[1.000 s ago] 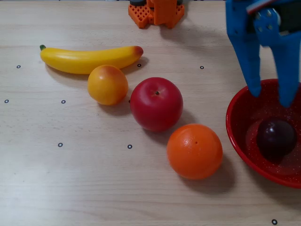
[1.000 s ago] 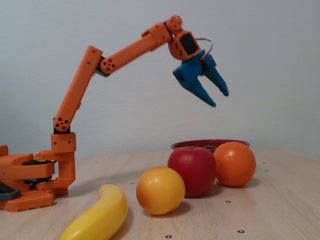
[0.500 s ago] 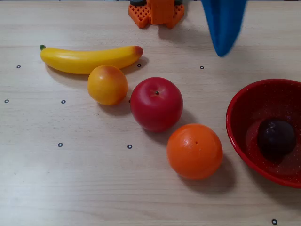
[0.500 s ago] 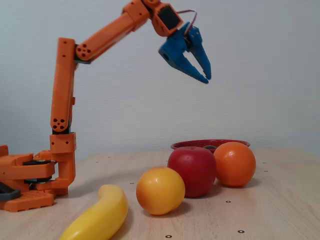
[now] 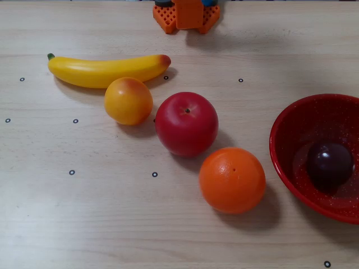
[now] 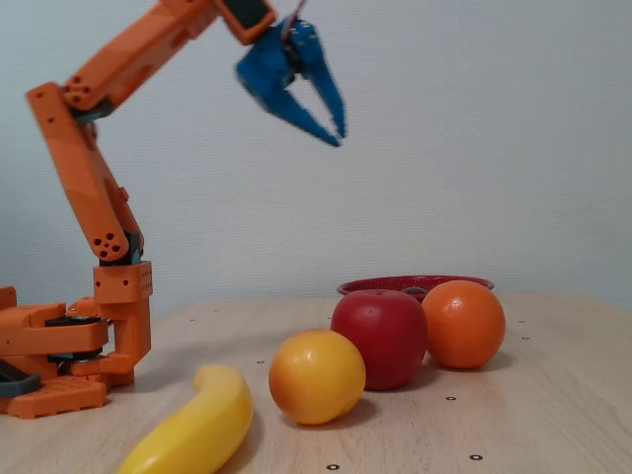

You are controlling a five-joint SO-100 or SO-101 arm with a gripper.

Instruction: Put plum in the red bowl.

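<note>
**Plum sits in the bowl**

The plum (image 5: 330, 161) rests inside the red bowl (image 5: 287, 126) at the overhead view's right edge. Up high over the bench (image 5: 112, 213), the blue jaws (image 6: 334, 126) hang shut and empty, well clear of apple (image 5: 186, 123), orange (image 5: 232, 179) and banana (image 5: 106, 70).

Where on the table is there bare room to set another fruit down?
Free: the wide wooden strip in front of the yellow-orange peach, red apple and orange; also the patch between the orange arm base and glossy red bowl. Crowded: the diagonal fruit row from yellow banana to bowl.
</note>
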